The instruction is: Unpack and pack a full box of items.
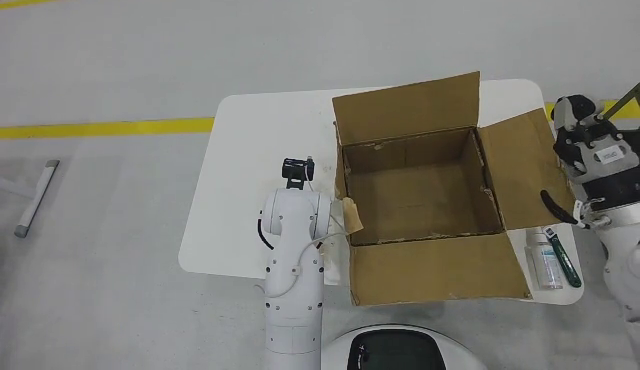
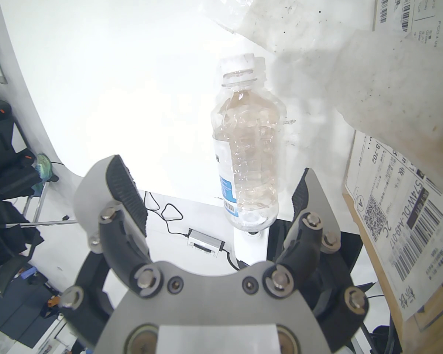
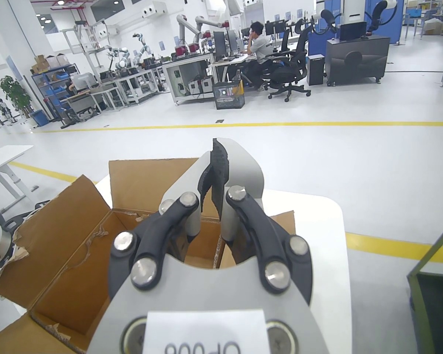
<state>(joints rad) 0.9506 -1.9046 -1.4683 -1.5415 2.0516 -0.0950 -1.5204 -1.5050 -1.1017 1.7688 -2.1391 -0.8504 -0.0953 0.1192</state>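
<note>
One open cardboard box (image 1: 420, 185) on one white table (image 1: 250, 170). Two bottles: a clear bottle (image 2: 245, 156) at its nine o'clock, a labelled bottle (image 1: 544, 258) at four, by one green-handled tool (image 1: 564, 260).

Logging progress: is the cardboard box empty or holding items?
Empty: from above, the cardboard box has its flaps spread and a bare bottom.

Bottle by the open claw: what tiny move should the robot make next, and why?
Probably lower the left claw around the bottle, then close. The claw is open, the bottle lies untouched on the table just ahead of its fingers, and the box looks empty, ready for packing.
</note>
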